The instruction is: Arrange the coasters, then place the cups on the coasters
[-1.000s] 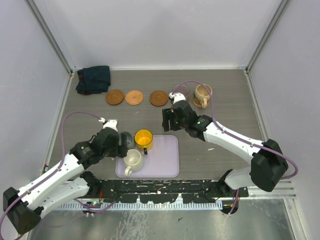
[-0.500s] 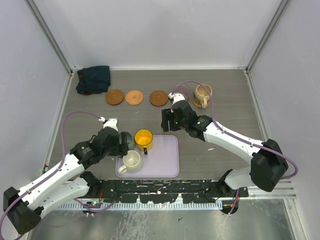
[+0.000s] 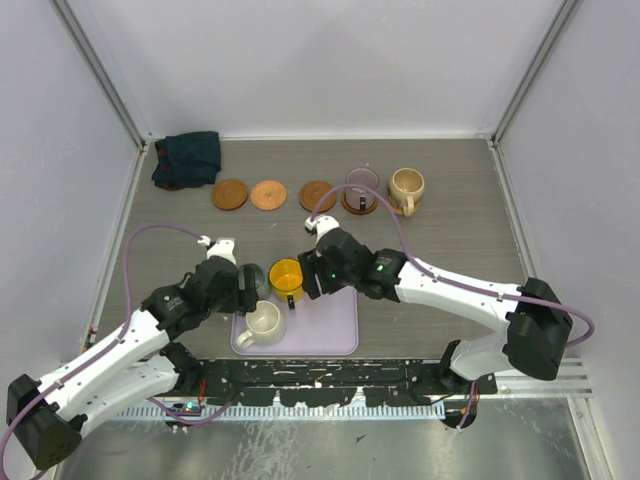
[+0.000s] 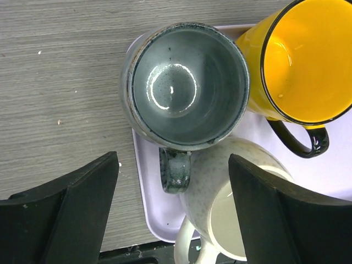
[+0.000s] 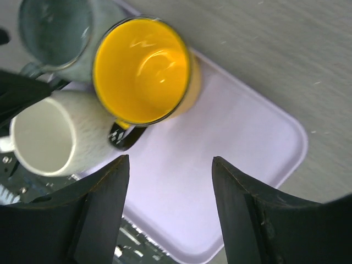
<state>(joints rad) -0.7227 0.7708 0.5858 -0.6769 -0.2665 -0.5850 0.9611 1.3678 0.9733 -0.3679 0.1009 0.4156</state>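
Three bare brown coasters [image 3: 268, 194] lie in a row at the back. Right of them the mauve cup [image 3: 361, 183] stands on a coaster [image 3: 358, 205], with the tan cup [image 3: 406, 187] beside it. The grey-green cup [image 4: 187, 91], yellow cup [image 5: 142, 69] and cream cup [image 4: 236, 203] crowd the left end of the lavender tray [image 5: 236, 159]. My left gripper [image 4: 173, 159] is open and hangs low by the grey-green cup, whose handle sits between the fingers. My right gripper [image 5: 170, 160] is open over the bare tray, just beside the yellow cup's black handle.
A dark blue folded cloth [image 3: 187, 158] lies in the back left corner. Both arms meet over the tray's left end, close to each other. The tray's near edge lies next to the arm bases' rail [image 3: 330, 375].
My right arm has swung from the mauve cup at the back down to the tray beside the yellow cup, leaving the mauve cup on its coaster. The left gripper has hardly moved.
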